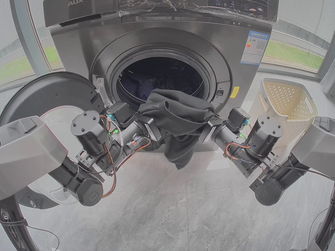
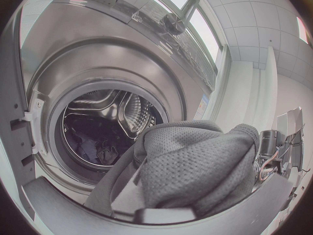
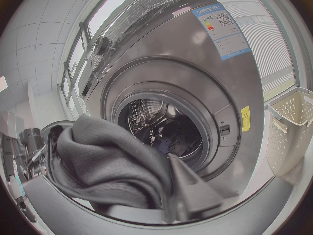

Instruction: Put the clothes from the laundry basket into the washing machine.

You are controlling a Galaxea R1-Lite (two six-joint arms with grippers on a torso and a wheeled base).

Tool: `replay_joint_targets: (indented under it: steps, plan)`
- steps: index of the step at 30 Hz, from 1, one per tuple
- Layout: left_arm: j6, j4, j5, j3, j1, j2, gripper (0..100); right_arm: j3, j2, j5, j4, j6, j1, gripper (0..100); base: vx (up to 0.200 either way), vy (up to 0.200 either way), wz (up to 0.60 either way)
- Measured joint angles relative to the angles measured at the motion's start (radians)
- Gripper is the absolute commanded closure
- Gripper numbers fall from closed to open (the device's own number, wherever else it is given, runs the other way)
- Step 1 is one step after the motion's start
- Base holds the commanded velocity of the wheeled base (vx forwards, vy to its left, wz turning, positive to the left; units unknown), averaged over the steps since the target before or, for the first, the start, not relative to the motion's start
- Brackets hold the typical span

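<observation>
Grey marble-look floor tiles (image 1: 195, 210) spread out below me. Tall windows (image 1: 300, 35) run behind, with daylight and a strip of grass (image 1: 296, 54) beyond the glass. Overhead I see white ceiling tiles (image 2: 260, 13), a lit panel (image 2: 301, 30) and a white wall (image 2: 241, 92).

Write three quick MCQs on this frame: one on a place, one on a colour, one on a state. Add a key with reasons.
1. Where is the dark garment?
A) folded on a chair
B) held between the left gripper and the right gripper, before the open drum
C) hung on a hook

2. What colour is the laundry basket?
A) cream
B) blue
C) black

3. What state is the washer door in?
A) shut
B) taken off
C) open, swung to the robot's left

Key:
1 B, the cloth hangs between both grippers at the opening.
2 A, its perforated walls are cream.
3 C, the door stands wide beside the left arm.
</observation>
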Motion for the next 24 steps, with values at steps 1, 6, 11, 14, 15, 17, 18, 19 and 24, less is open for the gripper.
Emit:
replay_joint_targets:
  steps: [1,6,11,14,15,17,18,19,24]
  plan:
    - [0.0,0.0,0.006,0.007,-0.002,-0.007,100,0.015,-0.003,0.005,-0.001,-0.001,0.001,0,0.0,0.0,0.0]
    - [0.004,0.0,0.032,0.069,-0.017,-0.048,100,0.169,-0.037,0.062,-0.008,-0.013,0.007,0,0.0,0.0,0.0]
    - [0.012,0.0,0.044,0.143,-0.021,-0.09,100,0.365,-0.096,0.13,-0.013,-0.025,0.021,0,0.0,0.0,0.0]
    - [0.018,0.0,0.05,0.189,-0.016,-0.114,100,0.467,-0.131,0.159,-0.014,-0.031,0.037,0,0.0,0.0,0.0]
    - [0.022,0.0,0.051,0.204,-0.013,-0.121,100,0.491,-0.141,0.165,-0.016,-0.033,0.042,0,0.0,0.0,0.0]
    - [0.028,0.0,0.053,0.222,-0.01,-0.13,100,0.512,-0.154,0.171,-0.016,-0.034,0.049,0,0.0,0.0,0.0]
    - [0.031,0.0,0.053,0.235,-0.008,-0.135,100,0.515,-0.162,0.174,-0.017,-0.035,0.054,0,0.0,0.0,0.0]
    - [0.034,0.0,0.054,0.246,-0.005,-0.139,100,0.514,-0.168,0.176,-0.018,-0.036,0.058,0,0.0,0.0,0.0]
    - [0.043,0.0,0.056,0.286,0.013,-0.16,100,0.497,-0.189,0.168,-0.019,-0.035,0.055,0,0.0,0.0,0.0]
